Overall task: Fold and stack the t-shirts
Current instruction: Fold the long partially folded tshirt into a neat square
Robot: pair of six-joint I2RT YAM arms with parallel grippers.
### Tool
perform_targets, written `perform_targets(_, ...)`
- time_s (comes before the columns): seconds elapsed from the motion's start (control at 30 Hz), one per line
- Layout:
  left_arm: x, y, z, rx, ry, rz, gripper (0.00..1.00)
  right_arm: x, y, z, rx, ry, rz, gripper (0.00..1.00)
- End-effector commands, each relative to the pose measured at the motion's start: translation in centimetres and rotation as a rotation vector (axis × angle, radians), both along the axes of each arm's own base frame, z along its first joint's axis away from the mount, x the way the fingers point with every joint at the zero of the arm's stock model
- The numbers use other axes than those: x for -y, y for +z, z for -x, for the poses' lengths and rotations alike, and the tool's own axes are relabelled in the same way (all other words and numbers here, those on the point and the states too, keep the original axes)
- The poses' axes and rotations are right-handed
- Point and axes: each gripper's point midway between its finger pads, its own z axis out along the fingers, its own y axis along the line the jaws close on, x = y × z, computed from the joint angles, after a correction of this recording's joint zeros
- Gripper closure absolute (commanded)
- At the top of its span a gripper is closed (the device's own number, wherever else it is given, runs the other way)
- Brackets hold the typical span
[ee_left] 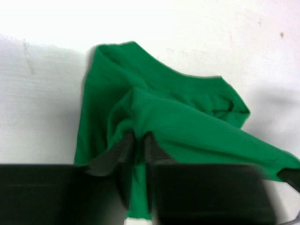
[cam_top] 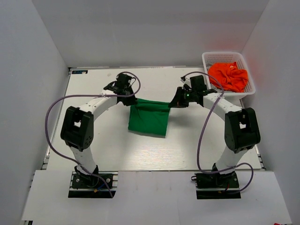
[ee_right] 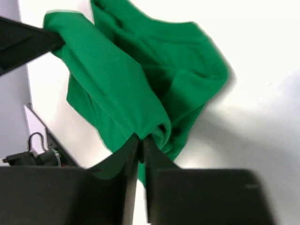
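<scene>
The deep green t-shirt (cam_top: 150, 117) hangs between my two grippers above the middle of the table, its lower part resting on the surface. My left gripper (cam_top: 130, 100) is shut on its left top corner; in the left wrist view the fingers (ee_left: 123, 146) pinch green cloth (ee_left: 187, 122). My right gripper (cam_top: 174, 103) is shut on the right top corner; in the right wrist view the cloth (ee_right: 122, 84) is bunched between the fingertips (ee_right: 132, 149). The bright orange t-shirt (cam_top: 228, 76) lies crumpled in the basket.
The white plastic lattice basket (cam_top: 206, 60) stands at the back right corner of the table (cam_top: 117, 150). Grey walls enclose the table on the left, back and right. Purple cables loop off both arms.
</scene>
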Motion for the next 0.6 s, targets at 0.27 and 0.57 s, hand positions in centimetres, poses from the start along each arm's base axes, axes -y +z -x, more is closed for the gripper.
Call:
perform_targets(0.27,-1.9,3.0,-6.8,0.121,0.040,0.010,0.00,1.6,2.4,-7.8,0.170,-0.056,0.119,0.10)
perform_targets(0.57,1.0,4.3,-3.6,0.268,-0.196,0.094,0.00,1.2,3.7,-1.7,0.213,0.007,0.027,0.10)
